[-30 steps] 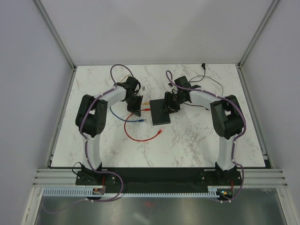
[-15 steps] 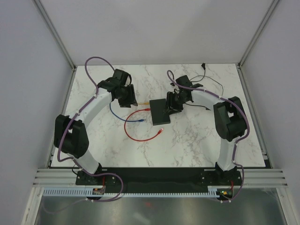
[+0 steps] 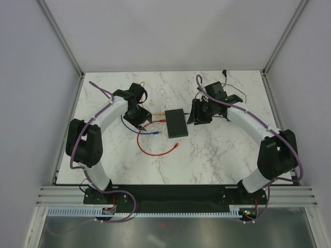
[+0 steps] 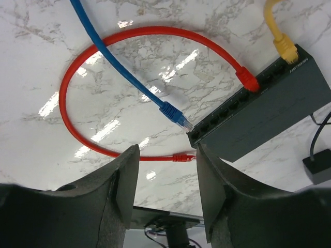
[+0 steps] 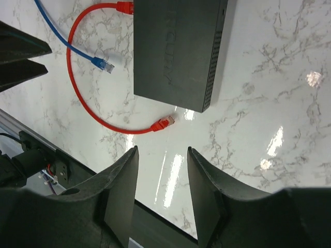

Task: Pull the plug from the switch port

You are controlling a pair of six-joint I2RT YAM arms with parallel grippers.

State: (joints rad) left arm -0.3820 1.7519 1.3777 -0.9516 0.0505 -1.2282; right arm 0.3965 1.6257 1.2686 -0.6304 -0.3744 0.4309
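Blue cable plug (image 4: 176,116): clear-tipped plastic, lying loose on the white marble-patterned table (image 4: 62,62), just ahead of the left gripper's fingertips. It sits in no port. Its tip is a little short of the near corner of the switch, with bare table between.
Dark grey flat box-shaped switch (image 4: 274,98): ahead and to the right of the left gripper, with its port row turned toward that hand. It is also straight ahead of the right gripper, which looks down on its top and vented side.
Left gripper (image 4: 164,157): hangs above the table, jaws parted wide with nothing between them. My reading is that the blue plug is already out and needs no holding.
Right gripper (image 5: 161,155): jaws also apart and empty, not touching the switch. With the plug out, the box likely needs no steadying.
Red round patch cable (image 4: 67,88): one end is seated in a port ahead-right of the left gripper. The loop swings round to its loose red plug (image 4: 182,156), which lies just ahead of the gap between that hand's fingers.
Yellow cable plug (image 4: 284,46): seated in the end port, farthest ahead-right of the left gripper.
Stage: judged done if the blue lead was the one meant; the red and yellow leads remain plugged in.
Caution: a low sweep by either hand could snag the red loop.
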